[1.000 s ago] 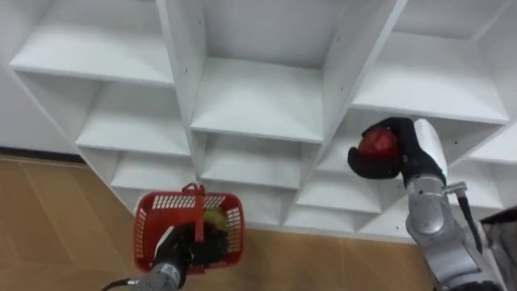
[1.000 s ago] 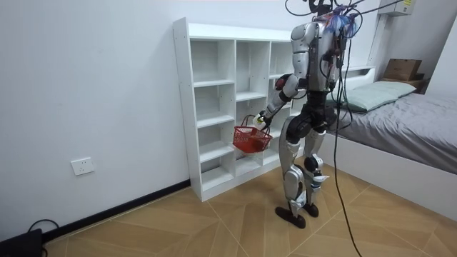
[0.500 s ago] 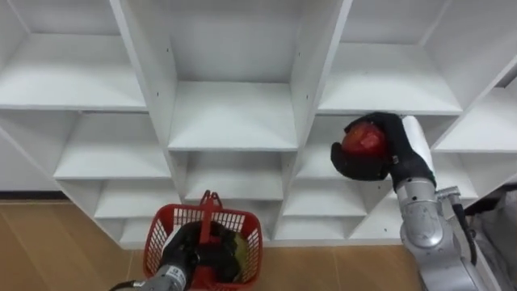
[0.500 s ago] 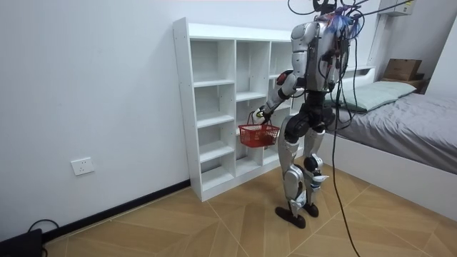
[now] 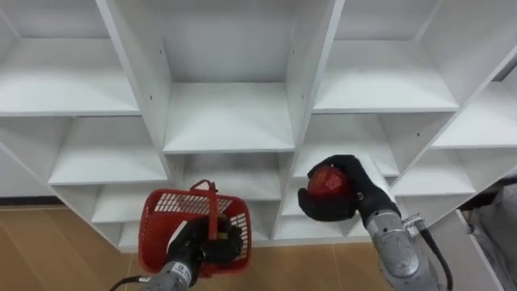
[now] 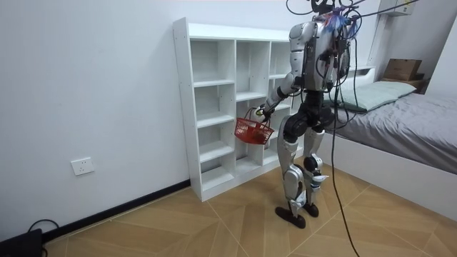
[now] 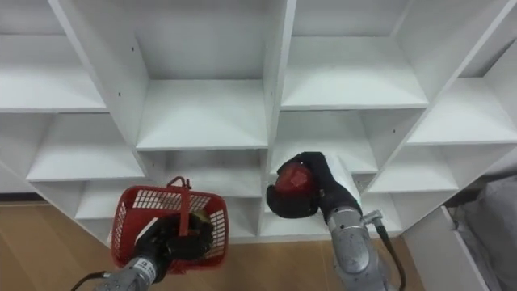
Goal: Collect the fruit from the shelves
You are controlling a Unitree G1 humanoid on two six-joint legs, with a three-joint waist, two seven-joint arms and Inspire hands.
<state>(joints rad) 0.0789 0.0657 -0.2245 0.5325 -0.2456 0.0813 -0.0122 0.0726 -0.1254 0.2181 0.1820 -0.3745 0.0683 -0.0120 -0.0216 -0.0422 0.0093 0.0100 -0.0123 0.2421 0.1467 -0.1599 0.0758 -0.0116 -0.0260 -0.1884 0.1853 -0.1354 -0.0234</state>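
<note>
Low left, before closet [image 5: 230, 121]: left hand [image 5: 196, 245] curled round handle of red basket [image 5: 161, 220]. Right of basket, level with lower shelves: right hand [image 5: 359, 194] closed round red fruit [image 5: 327, 182], held clear of shelving.

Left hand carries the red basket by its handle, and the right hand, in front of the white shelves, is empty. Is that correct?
Not quite. The right hand is not empty: its fingers are curled round a red fruit, as the left eye view shows. The rest stands: the left hand carries the red basket by its handle, in front of the white shelves.
</note>
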